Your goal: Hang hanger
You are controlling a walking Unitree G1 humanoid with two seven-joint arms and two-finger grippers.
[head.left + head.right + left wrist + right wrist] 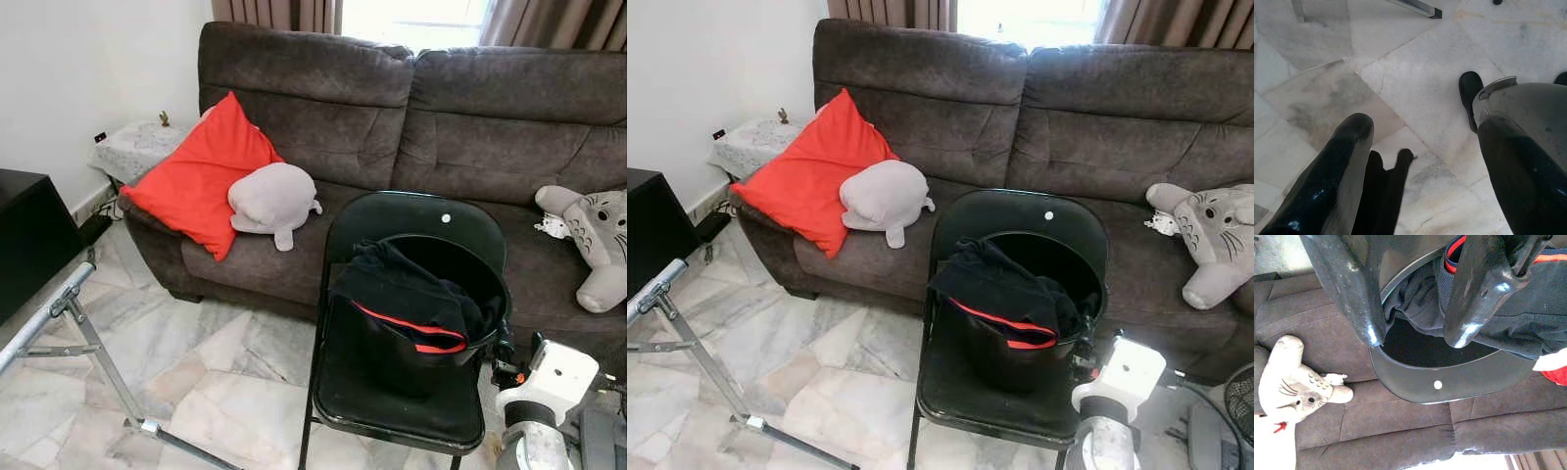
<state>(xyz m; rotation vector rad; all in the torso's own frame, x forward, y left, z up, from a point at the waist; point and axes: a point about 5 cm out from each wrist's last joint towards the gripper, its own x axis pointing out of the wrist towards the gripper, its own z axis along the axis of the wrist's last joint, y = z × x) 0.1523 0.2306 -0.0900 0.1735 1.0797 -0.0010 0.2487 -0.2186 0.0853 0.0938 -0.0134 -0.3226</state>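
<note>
Two long black fingers of the right pincer stand moderately apart with nothing clamped between them. They point at the near rim of a black bucket, and their tips sit just above its edge. The bucket stands on the seat of a black folding chair, straight ahead of this pincer.

A heap of dark clothing fills the bucket and spills over the rim on the side away from the pincer. It is near-black cloth with a thin red band along one hem, bunched and folded. In the right wrist view the red-trimmed edge lies beside the base of one finger. Whether a hanger sits among this cloth cannot be told, since no hook or shoulder bar can be picked out from the folds.

Beyond the pincer and the chair runs a dark brown sofa. A grey cartoon plush lies on its seat on the pincer's own side. A red cushion and a pale rounded plush lean together at the far end, well apart from the pincer. A silver metal rack frame stands on the marble floor across from the chair.

The left pincer hangs wide open above the floor, holding nothing, with the robot's black foot near one finger.
</note>
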